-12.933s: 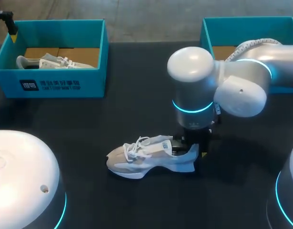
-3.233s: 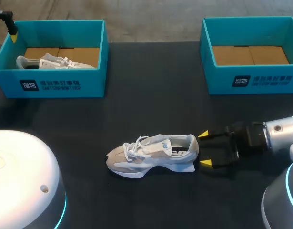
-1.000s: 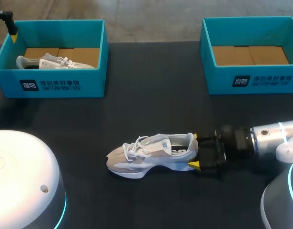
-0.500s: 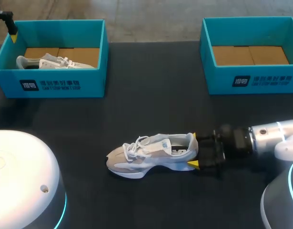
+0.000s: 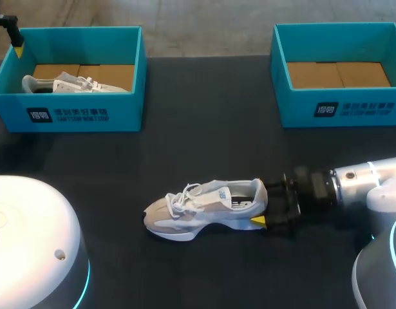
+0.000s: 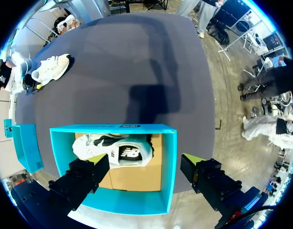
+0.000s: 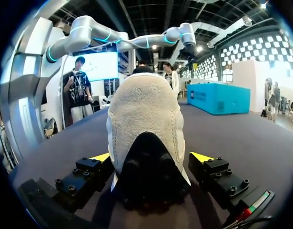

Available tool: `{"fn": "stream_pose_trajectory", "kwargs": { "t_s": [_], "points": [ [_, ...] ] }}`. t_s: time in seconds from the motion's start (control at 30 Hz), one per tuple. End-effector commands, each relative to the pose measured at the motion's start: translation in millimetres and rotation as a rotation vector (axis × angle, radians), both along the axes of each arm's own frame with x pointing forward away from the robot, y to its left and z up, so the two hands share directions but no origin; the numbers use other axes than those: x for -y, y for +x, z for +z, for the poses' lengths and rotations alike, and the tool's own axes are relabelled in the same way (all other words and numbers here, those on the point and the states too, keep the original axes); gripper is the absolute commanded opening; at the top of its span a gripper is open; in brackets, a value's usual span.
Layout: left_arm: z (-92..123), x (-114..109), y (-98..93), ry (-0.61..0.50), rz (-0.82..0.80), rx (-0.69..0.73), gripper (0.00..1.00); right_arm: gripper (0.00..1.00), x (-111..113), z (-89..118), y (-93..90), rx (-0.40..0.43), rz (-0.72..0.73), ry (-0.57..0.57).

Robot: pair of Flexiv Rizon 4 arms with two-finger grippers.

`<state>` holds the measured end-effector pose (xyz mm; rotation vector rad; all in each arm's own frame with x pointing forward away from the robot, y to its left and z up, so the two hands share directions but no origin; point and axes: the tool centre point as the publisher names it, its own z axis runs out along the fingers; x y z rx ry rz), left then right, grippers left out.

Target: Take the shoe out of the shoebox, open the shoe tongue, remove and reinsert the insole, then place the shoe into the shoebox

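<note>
My right pincer [image 5: 261, 203] has slid in around the heel of the shoe [image 5: 198, 209], lower middle, jaws apart, not clamped. Probably light and soft-topped; I'd grip the stiff heel.

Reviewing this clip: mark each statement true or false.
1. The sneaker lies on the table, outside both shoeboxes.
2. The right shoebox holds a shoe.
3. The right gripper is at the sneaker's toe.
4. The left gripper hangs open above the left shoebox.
1. True. The sneaker lies on its sole on the table, clear of both boxes.
2. False. The right shoebox shows only its cardboard floor. The other shoe lies in the left shoebox.
3. False. The right gripper is at the heel, which sits between its open fingers.
4. True. The left gripper is open over the left shoebox, with the other shoe below it.
</note>
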<state>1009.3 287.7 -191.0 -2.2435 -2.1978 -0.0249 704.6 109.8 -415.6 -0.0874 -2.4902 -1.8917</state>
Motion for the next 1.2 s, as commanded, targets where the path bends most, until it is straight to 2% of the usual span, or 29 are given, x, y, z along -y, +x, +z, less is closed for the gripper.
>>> {"fn": "stream_pose_trajectory", "kwargs": {
  "t_s": [0.03, 0.3, 0.8, 1.2],
  "points": [
    [0.6, -0.2, -0.2, 0.003, -0.001, 0.0, 1.0, 1.0, -4.9, -3.3, 4.2, -0.001, 0.01, 0.006],
    [0.6, -0.2, -0.2, 0.003, -0.001, 0.0, 1.0, 1.0, -7.7, -4.3, 5.3, 0.0, 0.02, 0.011],
    [0.6, -0.2, -0.2, 0.003, -0.001, 0.0, 1.0, 1.0, 8.4, -0.7, 8.0, 0.007, 0.014, 0.013],
    [0.6, -0.2, -0.2, 0.003, -0.001, 0.0, 1.0, 1.0, 21.1, 1.0, 9.2, -0.014, 0.076, 0.002]
  ]
}}
